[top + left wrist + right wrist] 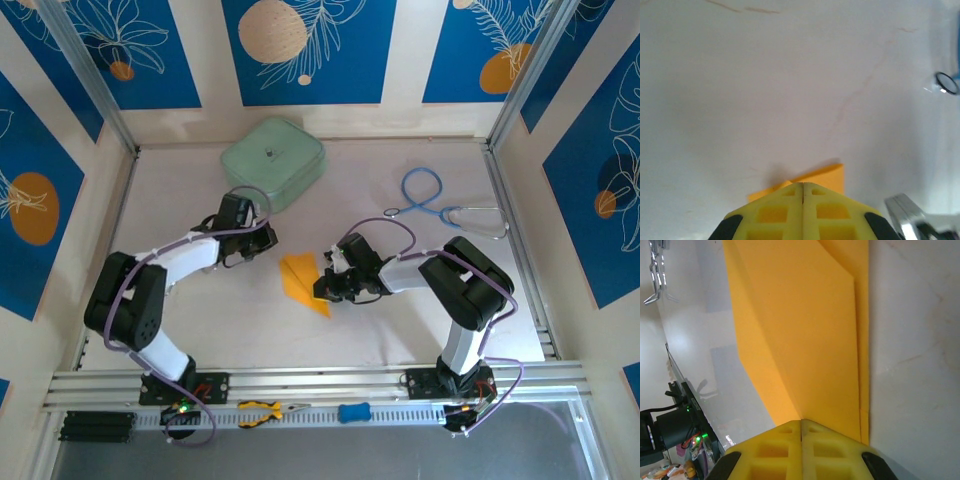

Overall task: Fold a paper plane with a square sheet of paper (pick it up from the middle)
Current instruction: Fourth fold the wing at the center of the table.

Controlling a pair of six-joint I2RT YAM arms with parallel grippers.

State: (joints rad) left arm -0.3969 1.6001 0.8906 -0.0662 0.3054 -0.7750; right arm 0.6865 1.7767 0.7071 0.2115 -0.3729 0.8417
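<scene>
- White table (400, 320) boxed in by blue-and-cream patterned walls (310, 50); held a mint-green case (272, 160) at the far side, a blue stethoscope (440, 208) off to the far right, and yellow-handled pliers (262, 411) on the near rail.
- Sheet of paper (300, 280): lay flat near mid-table between the two arms, already folded into a pointed wedge with overlapping layers.
- Long axis: ran diagonally in the top view, from a far-left end down to a near-right tip.
- Right gripper (801, 422): sat at the paper's right-hand edge, touching it, jaws pressed together with just a seam between them in the wrist view. Could not tell whether nipping an edge of the paper or merely pressing on it.
- Seen from that wrist: stretched straight ahead of the fingertips along its length, creased layers stacked toward the right side.
- Left gripper (803, 186): likewise closed and empty, poised just beside the paper's far-left end, with a corner of orange poking out past the tips in its wrist view.
- Judged the right arm the nearer and better lined up: pointed along the fold, hence likelier to take a press or slide down the crease, with the left placed to pin the opposite end.
- Risk, as a guess: thin paper, apt to skid on the smooth table if pushed from one side alone.
</scene>
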